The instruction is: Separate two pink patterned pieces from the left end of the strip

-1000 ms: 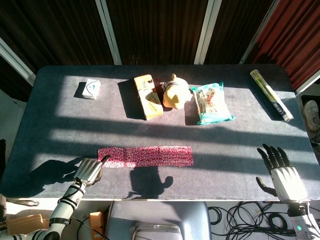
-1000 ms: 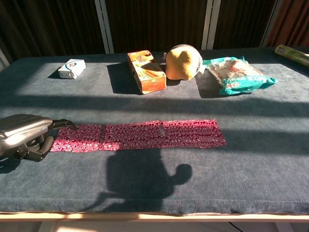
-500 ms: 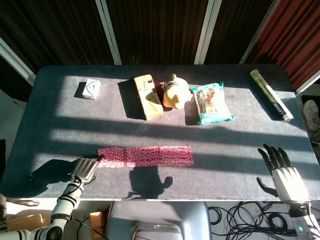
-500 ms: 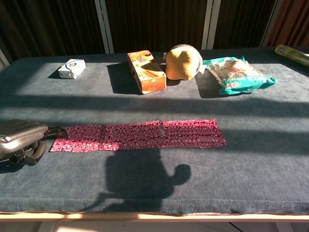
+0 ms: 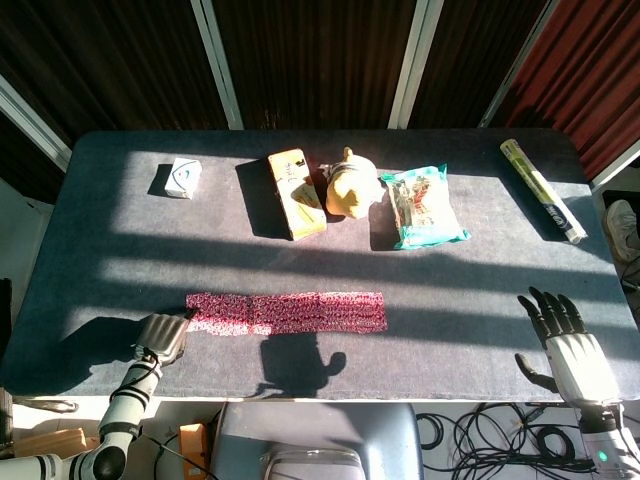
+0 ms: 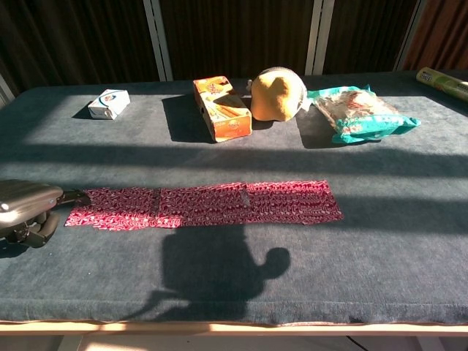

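The pink patterned strip (image 5: 286, 312) (image 6: 205, 205) lies flat near the table's front edge. A seam shows about a third of the way in from its left end (image 6: 158, 204). My left hand (image 5: 160, 337) (image 6: 28, 208) lies low on the table at the strip's left end, with one fingertip (image 6: 76, 196) touching the strip's upper left corner. Its thumb curls below, beside the strip. Whether it pinches or only presses is unclear. My right hand (image 5: 568, 345) hovers off the front right corner with fingers spread, holding nothing; only the head view shows it.
Along the back of the table (image 5: 100, 250) stand a small white box (image 5: 183, 177), an orange carton (image 5: 296, 193), a yellow round thing (image 5: 350, 185), a teal snack bag (image 5: 424, 207) and a green roll (image 5: 541, 189). A dark shadow (image 6: 219, 267) falls in front of the strip.
My left hand has drawn back to the left, and the strip's left end has slid left with it. The strip's right end has stayed put. The right hand has barely moved.
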Tool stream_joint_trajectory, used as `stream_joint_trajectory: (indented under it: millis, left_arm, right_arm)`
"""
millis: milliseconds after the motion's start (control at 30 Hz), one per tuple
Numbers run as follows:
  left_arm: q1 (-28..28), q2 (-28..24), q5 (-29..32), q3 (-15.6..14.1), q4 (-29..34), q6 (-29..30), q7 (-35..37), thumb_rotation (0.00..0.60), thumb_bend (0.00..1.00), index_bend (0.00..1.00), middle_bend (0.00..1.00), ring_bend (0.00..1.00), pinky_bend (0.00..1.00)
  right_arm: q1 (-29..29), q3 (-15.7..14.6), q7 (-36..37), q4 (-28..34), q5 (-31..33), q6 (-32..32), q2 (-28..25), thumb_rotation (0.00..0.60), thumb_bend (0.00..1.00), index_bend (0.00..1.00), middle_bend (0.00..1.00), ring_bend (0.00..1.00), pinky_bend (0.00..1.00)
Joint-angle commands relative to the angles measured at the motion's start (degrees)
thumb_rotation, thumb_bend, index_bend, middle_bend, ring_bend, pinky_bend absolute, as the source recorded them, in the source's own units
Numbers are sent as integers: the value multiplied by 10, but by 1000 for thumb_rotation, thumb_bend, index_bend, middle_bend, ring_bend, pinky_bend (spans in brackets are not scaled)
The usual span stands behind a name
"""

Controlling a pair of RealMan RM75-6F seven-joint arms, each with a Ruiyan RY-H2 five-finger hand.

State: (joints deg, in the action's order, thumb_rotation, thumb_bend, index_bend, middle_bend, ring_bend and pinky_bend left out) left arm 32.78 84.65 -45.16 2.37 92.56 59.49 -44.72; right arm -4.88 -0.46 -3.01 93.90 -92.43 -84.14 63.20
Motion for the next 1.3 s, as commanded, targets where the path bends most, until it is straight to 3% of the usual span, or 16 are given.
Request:
stream_joint_trajectory:
  millis: [33,533,767,867,900,967,1300]
  left_arm:
    - [7,-3,30,6,-9,2,-6,600,849,222,1000,1000,1000]
    - [30,-3,127,48,-103,15,0,600,850,214,1000,1000,1000]
    - [29,-19,129,56,-86,14,17,600,847,207,1000,1000,1000]
    - [14,-51,68,59,-16,45,56,600,847,201,1000,1000,1000]
    - [7,-71,21,51,45,53,73,600,849,201,1000,1000,1000]
    - [-2,-93,-14,34,91,60,76,600,855,201,1000,1000,1000]
    - [2,-58,-65,-17,115,62,36,600,855,196,1000,1000,1000]
  right_arm:
    - [0,0,0,0,0,0,0,600,256,0,0,0,3]
    - [1,1,-3,0,1,0,1,600,257,0,0,0,2]
    - [1,1,-3,0,1,1,1,600,257,0,0,0,3]
    - [1,1,-3,0,2,0,1,600,257,0,0,0,3]
    - [1,1,-4,0,2,1,1,600,257,0,0,0,2]
    - [0,0,-6,0,1,3,2,600,257,0,0,0,2]
    - [0,0,-3,-1,1,3,1,600,257,0,0,0,2]
